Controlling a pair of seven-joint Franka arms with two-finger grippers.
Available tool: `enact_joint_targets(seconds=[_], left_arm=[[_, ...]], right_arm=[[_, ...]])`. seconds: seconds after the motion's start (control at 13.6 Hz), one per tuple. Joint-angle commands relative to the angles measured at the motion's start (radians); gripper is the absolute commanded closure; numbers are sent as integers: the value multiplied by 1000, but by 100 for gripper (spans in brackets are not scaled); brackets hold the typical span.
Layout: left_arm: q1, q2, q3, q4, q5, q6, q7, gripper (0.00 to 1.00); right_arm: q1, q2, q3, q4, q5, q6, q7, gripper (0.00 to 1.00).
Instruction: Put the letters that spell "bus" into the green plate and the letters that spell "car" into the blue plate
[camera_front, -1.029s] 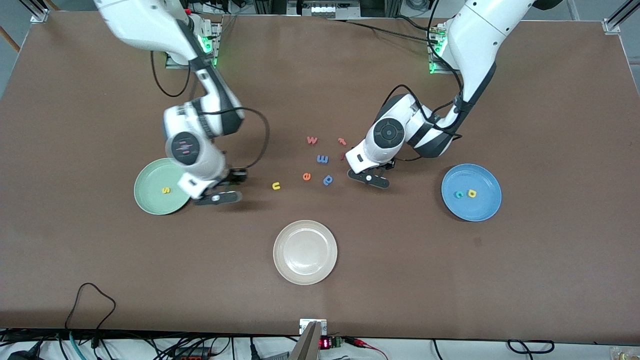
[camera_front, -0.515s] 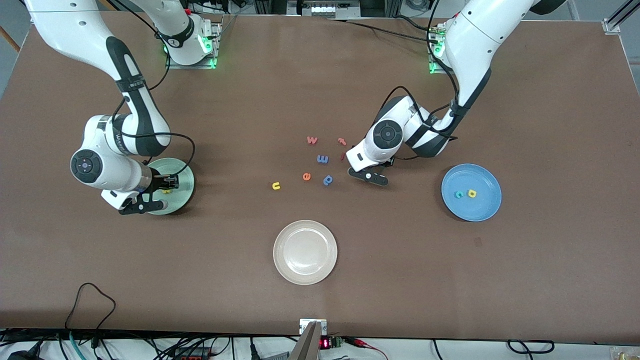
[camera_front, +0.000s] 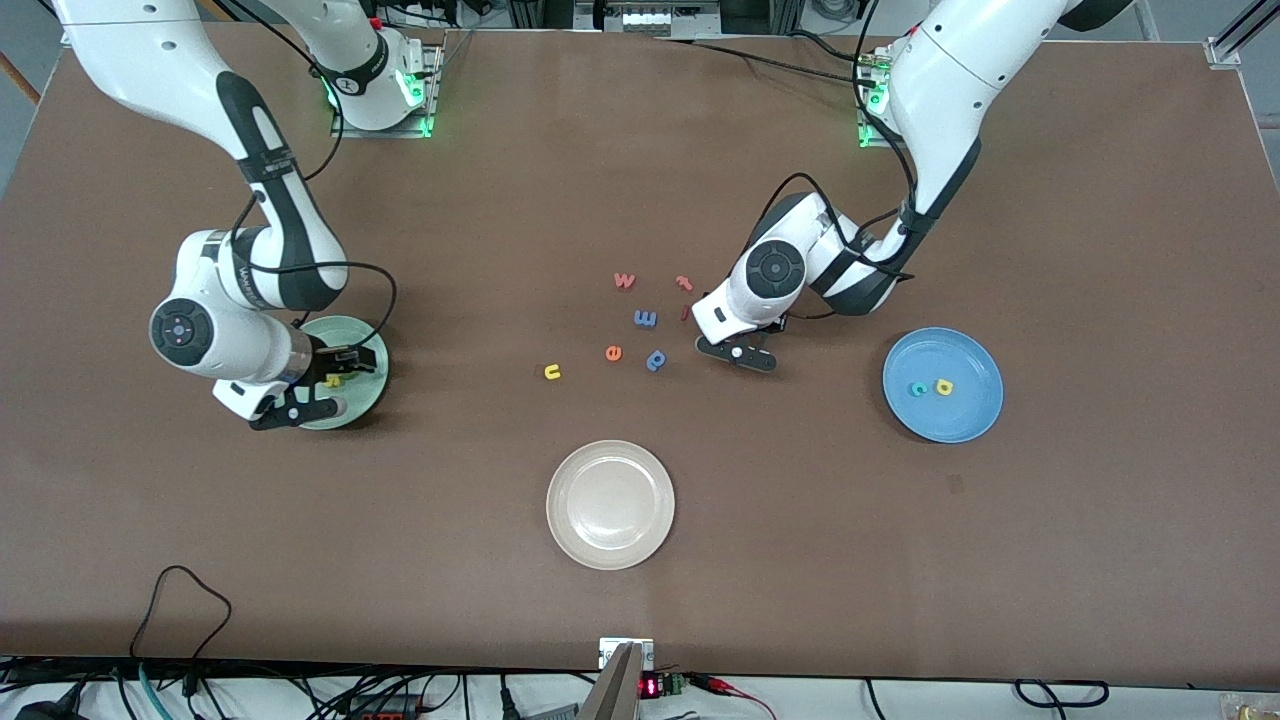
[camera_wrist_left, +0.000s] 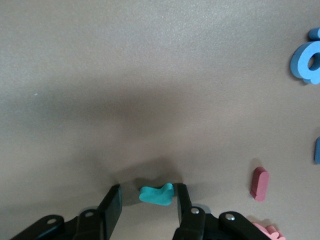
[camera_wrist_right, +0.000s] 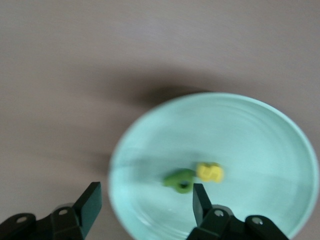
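Observation:
My right gripper (camera_front: 325, 385) (camera_wrist_right: 145, 197) hangs open over the green plate (camera_front: 368, 388) (camera_wrist_right: 280, 130). In that plate lie the dark green b (camera_wrist_right: 180, 181) and the yellow s (camera_wrist_right: 210, 172), loose. The yellow u (camera_front: 551, 372) lies on the table between the plates. My left gripper (camera_front: 737, 353) (camera_wrist_left: 148, 195) is down at the table, open around the teal r (camera_wrist_left: 156, 195). One finger touches the r and the other stands a little apart. The blue plate (camera_front: 960, 420) holds the teal c (camera_front: 917, 389) and the yellow a (camera_front: 943, 386).
A cream-white plate (camera_front: 610, 505) sits nearer the front camera, mid-table. Loose letters cluster beside the left gripper: a red w (camera_front: 624, 280), a blue m (camera_front: 645, 318), an orange e (camera_front: 613, 352), a blue p (camera_front: 656, 359) and a red piece (camera_front: 684, 282).
The right arm swung from beside the green plate to over it, opened and let go of the green b. The left gripper's fingers have drawn in around the teal r.

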Motion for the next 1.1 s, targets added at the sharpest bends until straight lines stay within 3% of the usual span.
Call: enact_joint_targets(seconds=[0.0, 0.37, 0.74, 1.03], left_arm=[[-6, 24, -5, -4, 25, 39, -20, 62], [29, -9, -6, -6, 25, 14, -16, 75], [163, -107, -11, -1, 25, -137, 52, 79], [345, -134, -6, 3, 25, -185, 189, 79]], right_arm=[[84, -17, 24, 15, 7, 9, 115, 50], [239, 46, 33, 104, 7, 11, 281, 52], [354, 144, 32, 182, 6, 66, 344, 52], [381, 193, 30, 213, 7, 128, 362, 52]])
